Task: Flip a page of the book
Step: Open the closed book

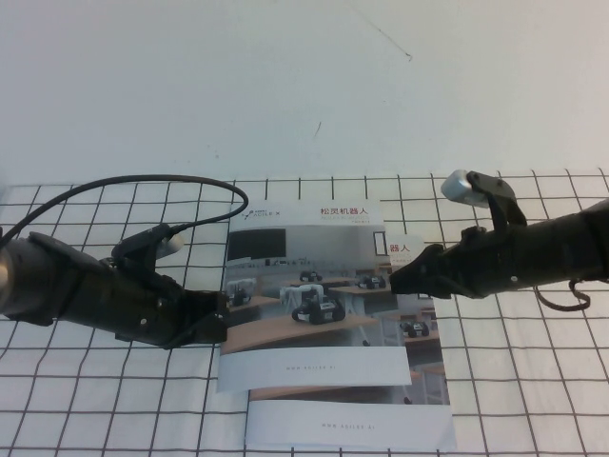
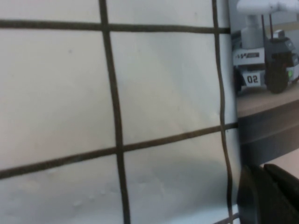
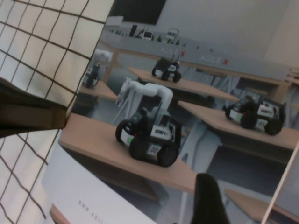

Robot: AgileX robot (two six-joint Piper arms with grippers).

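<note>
The book [image 1: 304,286] lies shut on the checked cloth, with its cover page [image 1: 314,249] flat and the classroom-robot photo facing up. My left gripper [image 1: 222,319] is low at the book's left edge with its fingers together. In the left wrist view it [image 2: 264,196] sits right at the cover's edge [image 2: 266,70]. My right gripper [image 1: 396,278] is shut, and its tip is on the book's right edge. In the right wrist view its dark finger [image 3: 209,200] shows over the cover photo [image 3: 187,107]. Neither gripper holds the page.
A second booklet [image 1: 419,381] with the same cover lies under the book, sticking out to the right and toward me. The white cloth with a black grid [image 1: 95,400] covers the table. A plain white wall [image 1: 285,86] stands behind. A black cable [image 1: 143,183] loops above the left arm.
</note>
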